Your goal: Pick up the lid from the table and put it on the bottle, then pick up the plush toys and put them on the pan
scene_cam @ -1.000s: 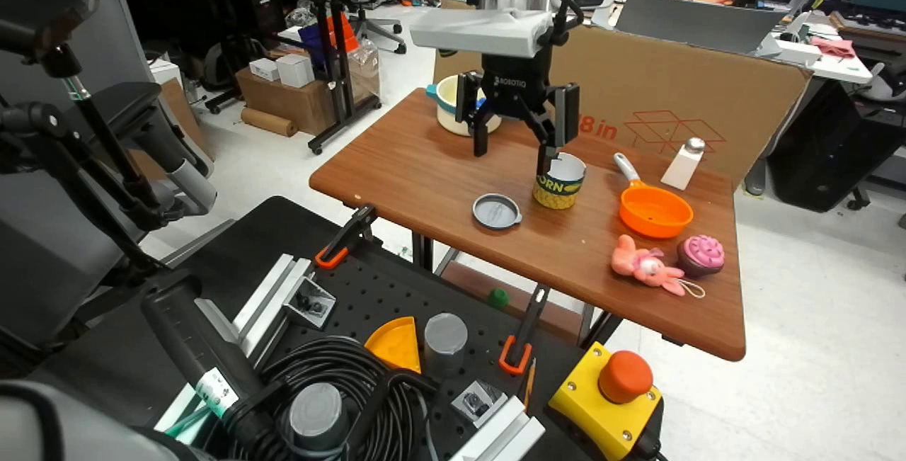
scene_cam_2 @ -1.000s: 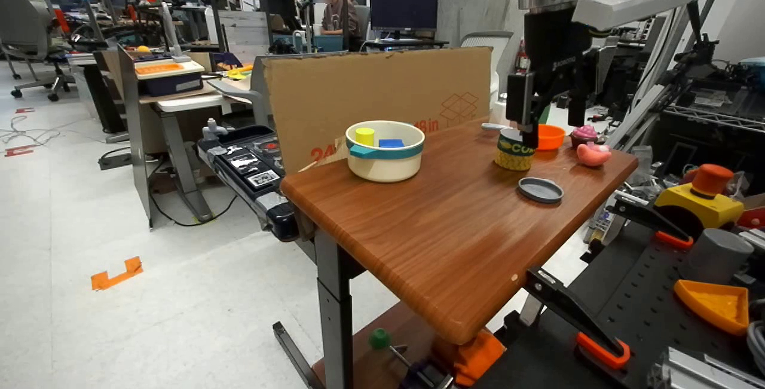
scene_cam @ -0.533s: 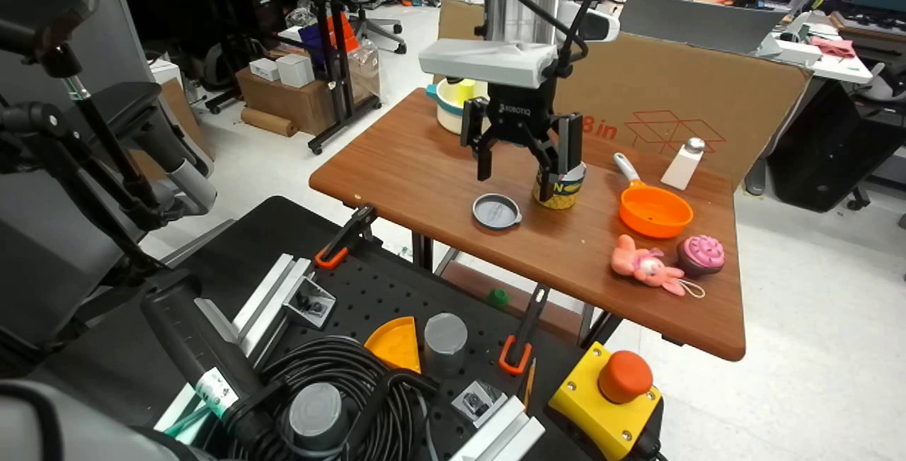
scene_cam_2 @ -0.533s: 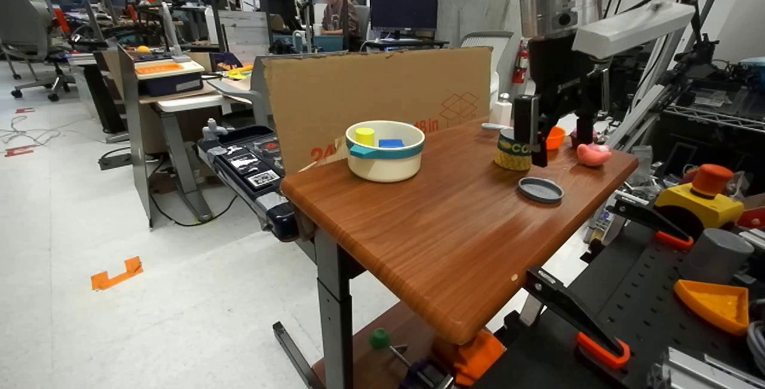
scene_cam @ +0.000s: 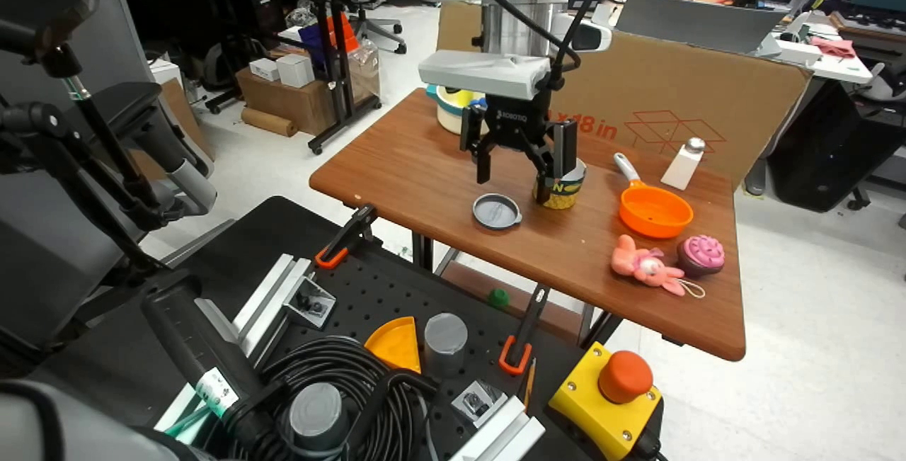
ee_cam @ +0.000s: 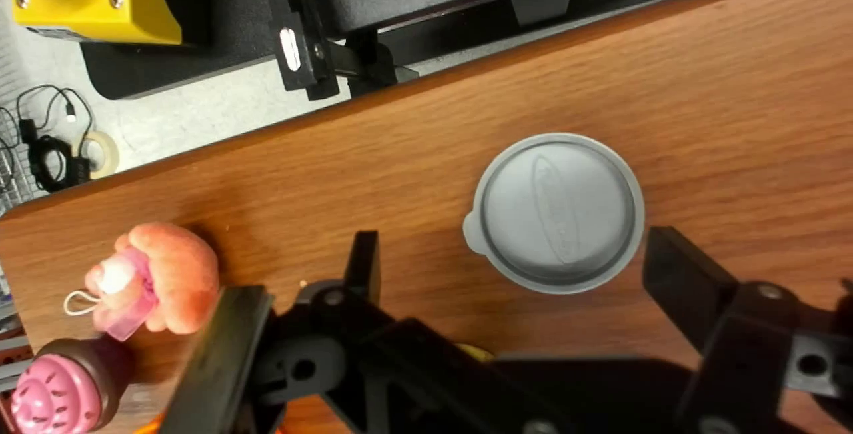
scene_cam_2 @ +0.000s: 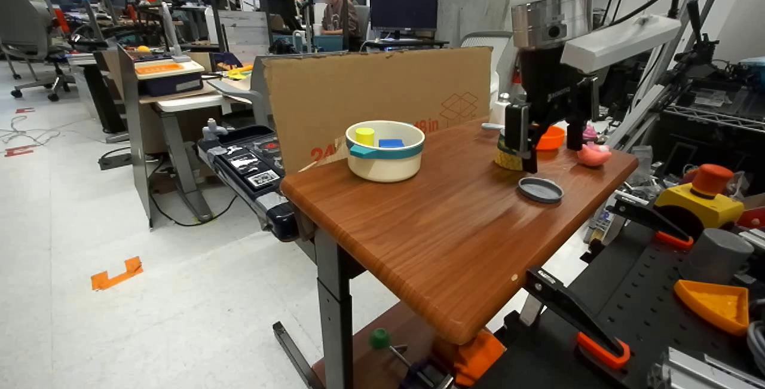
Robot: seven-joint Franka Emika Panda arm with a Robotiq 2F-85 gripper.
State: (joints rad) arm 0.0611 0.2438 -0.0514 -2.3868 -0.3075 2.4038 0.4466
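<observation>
Wood-grained table (ee_cam: pixel 400 181); round grey tabbed lid (ee_cam: pixel 558 215)

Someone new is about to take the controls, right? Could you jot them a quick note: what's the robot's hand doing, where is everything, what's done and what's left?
Hand: open, holding nothing, above the table near the lid.
Lid: flat on the table, apart from the corn can.
Corn can (the "bottle"): upright on the table, no lid on it.
Pink rabbit toy and pink cupcake toy: on the table near the orange pan, not in it.
Done: none of the job's steps yet.
Left: lid onto the can, then both toys into the pan.
</observation>
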